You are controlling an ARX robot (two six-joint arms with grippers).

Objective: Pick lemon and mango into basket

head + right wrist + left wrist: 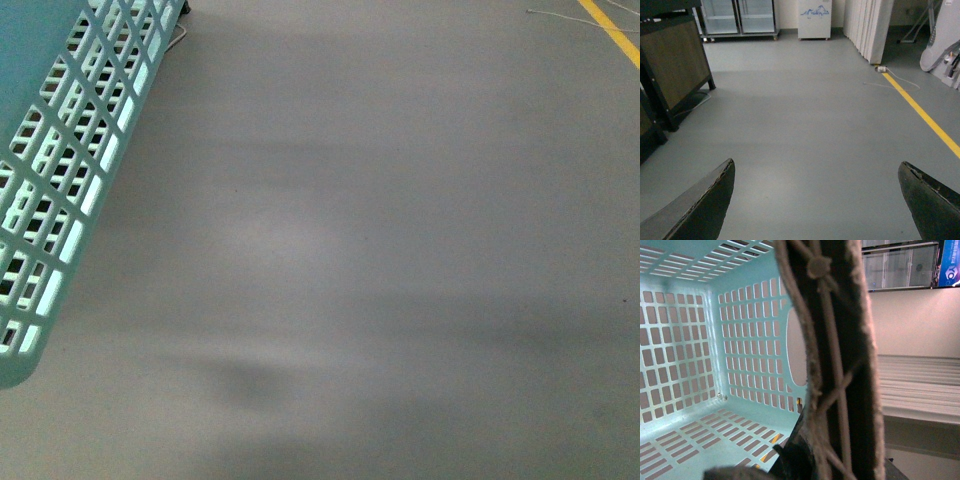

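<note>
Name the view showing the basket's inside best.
Left wrist view: it looks into the basket, showing slotted walls, base and oval hand slot. Front view catches only an outer wall at the left edge; right wrist view shows none.

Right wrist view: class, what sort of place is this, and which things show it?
Probably an indoor shop mock-up or storeroom: glass-door fridges at the far wall, a grey floor with a painted yellow line.

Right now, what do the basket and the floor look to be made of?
Basket: most likely moulded plastic. It is light turquoise and smooth with a slight sheen, and its walls and base are cut in even rectangular slots. Floor: a hard, seamless grey surface, perhaps painted or coated concrete. Soft reflections give it a dull gloss, and a yellow line looks painted on it.
</note>
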